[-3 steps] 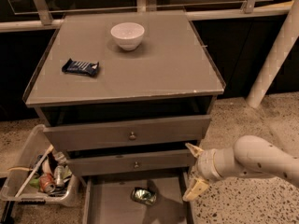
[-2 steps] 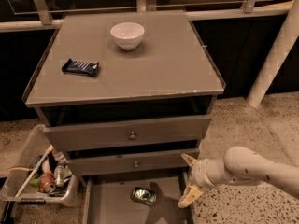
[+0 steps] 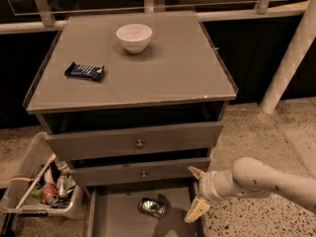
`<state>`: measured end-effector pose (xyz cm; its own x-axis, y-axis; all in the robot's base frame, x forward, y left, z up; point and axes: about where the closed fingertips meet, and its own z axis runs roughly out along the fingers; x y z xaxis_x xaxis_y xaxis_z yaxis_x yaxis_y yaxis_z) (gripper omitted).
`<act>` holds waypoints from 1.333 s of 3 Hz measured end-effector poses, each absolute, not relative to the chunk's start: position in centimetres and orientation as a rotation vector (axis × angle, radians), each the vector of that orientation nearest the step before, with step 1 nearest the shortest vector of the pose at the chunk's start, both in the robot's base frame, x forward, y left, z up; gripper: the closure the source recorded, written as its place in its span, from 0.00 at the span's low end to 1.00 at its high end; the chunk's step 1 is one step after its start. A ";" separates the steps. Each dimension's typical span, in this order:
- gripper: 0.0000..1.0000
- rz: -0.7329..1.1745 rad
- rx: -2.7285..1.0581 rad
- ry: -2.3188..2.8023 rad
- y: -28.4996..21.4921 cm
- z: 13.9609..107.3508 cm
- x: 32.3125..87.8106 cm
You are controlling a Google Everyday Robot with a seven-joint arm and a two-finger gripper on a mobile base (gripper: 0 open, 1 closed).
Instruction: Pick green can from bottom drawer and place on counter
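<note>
The green can (image 3: pixel 151 207) lies on its side on the floor of the bottom drawer (image 3: pixel 113 221), which is pulled out at the foot of the cabinet. My gripper (image 3: pixel 195 193) is at the drawer's right edge, to the right of the can and apart from it. Its two pale fingers (image 3: pixel 197 210) are spread open and hold nothing. The white arm comes in from the right. The counter (image 3: pixel 163 78) is the flat grey-brown cabinet top above.
A white bowl (image 3: pixel 134 37) and a dark blue snack bar (image 3: pixel 84 71) lie on the counter. Two knobbed drawers (image 3: pixel 139 143) sit above the bottom drawer. A clear bin (image 3: pixel 42 189) with cans and litter stands on the floor at left. A white pole (image 3: pixel 289 58) leans at right.
My gripper has moved left and a little lower, closer to the bottom drawer's right edge. The can, bowl and snack bar have not moved.
</note>
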<state>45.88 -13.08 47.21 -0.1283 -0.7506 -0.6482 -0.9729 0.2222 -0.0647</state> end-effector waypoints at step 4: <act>0.00 0.671 -1.483 1.989 -9.6 34.9 47.9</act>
<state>47.90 -9.55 34.95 -0.2285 -0.6809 -0.6958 -0.9633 0.2618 0.0602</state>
